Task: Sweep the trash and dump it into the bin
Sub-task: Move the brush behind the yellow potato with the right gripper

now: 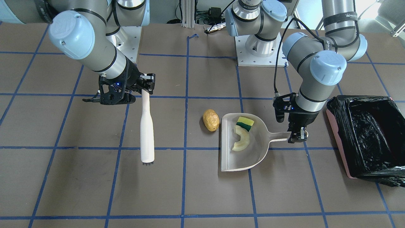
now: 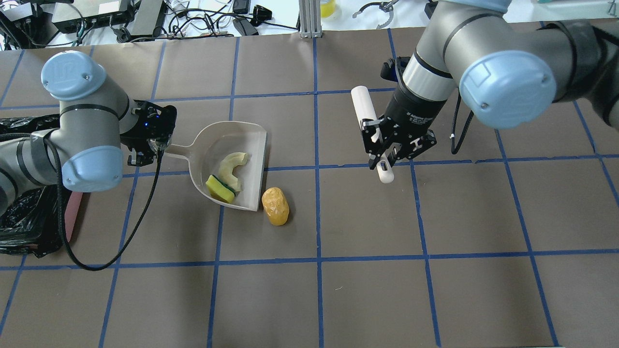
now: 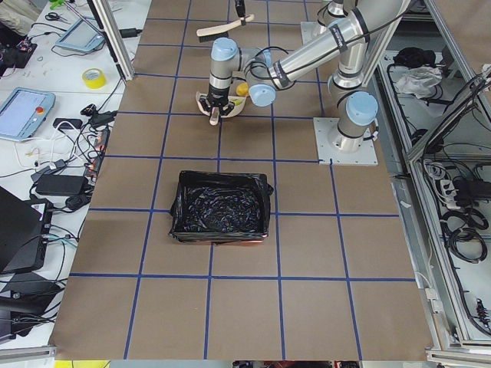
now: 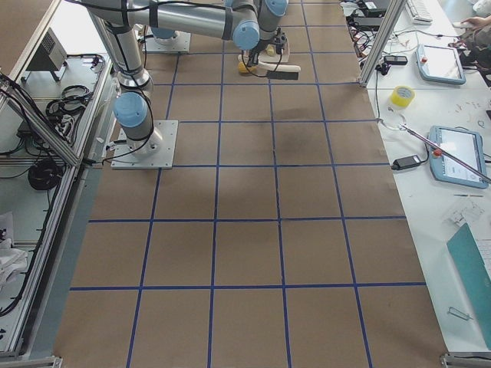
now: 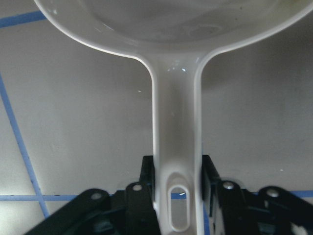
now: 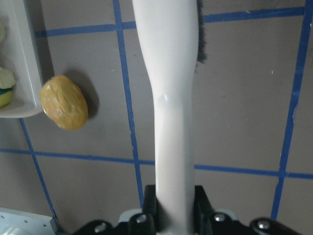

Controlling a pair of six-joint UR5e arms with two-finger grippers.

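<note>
The downward-pointed left gripper (image 1: 297,136) is clamped on the handle of the beige plastic dustpan (image 1: 250,155), the right gripper (image 1: 146,83) on a white brush (image 1: 147,133). Inside the pan are held the cream crescent (image 1: 240,139) and yellow-green sponge (image 1: 245,123) — the tan potato-like lump (image 1: 211,120) is set just outside its lip, seemingly lengthwise along it.

A robotics lab: the left arm (image 2: 82,121) and right arm (image 2: 503,82) stand on bolted metal base plates (image 1: 262,60) on a brown-papered counter (image 1: 79,190) gridded with blue tape (image 1: 186,158). Aluminium posts (image 3: 107,34) frame it. At nine o'clock in the left-end view, a teach pendant (image 3: 24,113), a yellow tape roll (image 3: 93,77) and tangled cables (image 3: 73,165) crowd a white bench (image 3: 23,176).
</note>
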